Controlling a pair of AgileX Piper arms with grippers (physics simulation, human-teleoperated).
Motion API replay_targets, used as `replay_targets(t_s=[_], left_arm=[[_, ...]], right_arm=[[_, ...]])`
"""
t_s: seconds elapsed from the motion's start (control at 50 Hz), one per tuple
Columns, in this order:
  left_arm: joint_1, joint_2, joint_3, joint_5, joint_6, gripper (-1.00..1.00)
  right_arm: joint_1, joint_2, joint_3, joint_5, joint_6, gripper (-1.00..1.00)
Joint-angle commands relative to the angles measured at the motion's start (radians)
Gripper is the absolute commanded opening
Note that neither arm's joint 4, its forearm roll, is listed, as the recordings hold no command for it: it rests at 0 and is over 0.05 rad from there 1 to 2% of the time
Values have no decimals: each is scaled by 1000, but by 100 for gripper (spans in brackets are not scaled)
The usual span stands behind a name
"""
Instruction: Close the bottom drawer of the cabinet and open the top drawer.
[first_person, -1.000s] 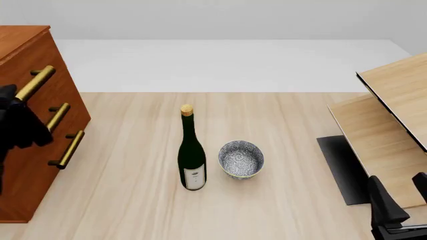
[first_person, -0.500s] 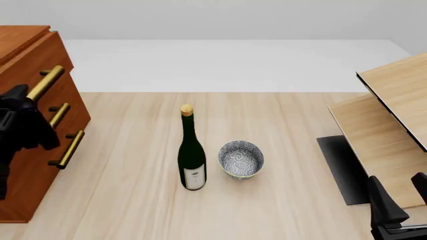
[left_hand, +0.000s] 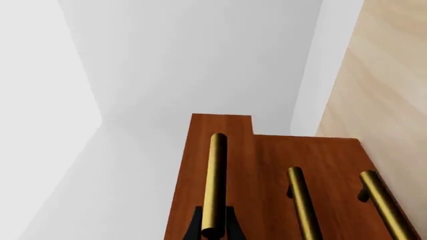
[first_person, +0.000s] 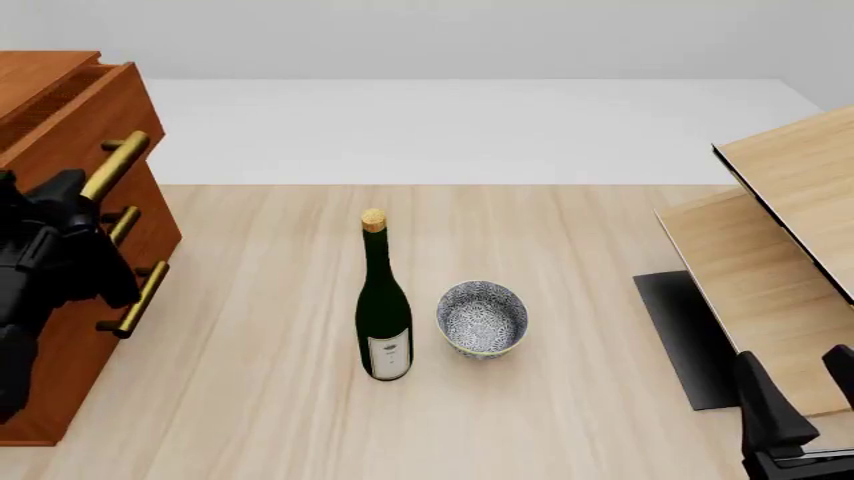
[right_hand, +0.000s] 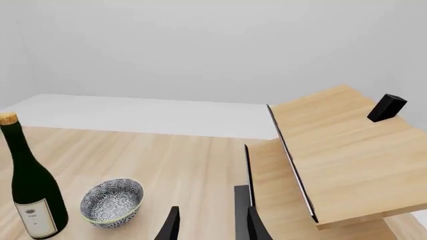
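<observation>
The top drawer (first_person: 94, 110) of the cabinet (first_person: 60, 330) is seen standing out a little from the front of the chest, at the left edge of the table (first_person: 534, 250), while the bottom drawer (first_person: 80, 345) lies flush, so the closing step is judged to be done and the opening to be in progress. The brass handle (left_hand: 215, 185) of the top drawer is pinched between the fingers of the left gripper (left_hand: 213, 231), which are pressed against its near end; this hold is probably chosen because the bar is the only part by which the drawer can be pulled. In the front view the left gripper is found just below this bar, in front of the middle drawer. The right gripper (right_hand: 210, 225) is kept low at the right side, well apart from the cabinet, with its fingers spread and nothing between them. A bottle (first_person: 383, 310) and a bowl (first_person: 482, 318) are placed in the middle of the table, clear of the drawer's path.
</observation>
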Motion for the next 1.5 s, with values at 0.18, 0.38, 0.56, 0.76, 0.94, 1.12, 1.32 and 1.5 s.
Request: replay_targets(t_s=[0.18,0.38,0.56,0.76,0.94,1.12,1.32,1.5], left_arm=[[-91,-27,39,-50,38,-100],[-121,-34,42,-50,42,-100],[-135,-26,45,-60,46,-100],[-134,-25,43,-59,42,-100],[-136,-32,40,-53,36,-100],[-134,-35,38,-43,28,100],[-135,-22,39,-55,30,100],[-135,-15,37,-59,27,100]], right_arm=[[3,-1,-1,1,3,100],[2,-1,-2,1,4,100],[2,0,-3,1,6,100],[2,0,-2,0,7,100],[3,0,-2,0,7,100],[3,-1,-3,0,7,100],[2,3,-5,0,7,100],[2,17,-6,-12,8,100]])
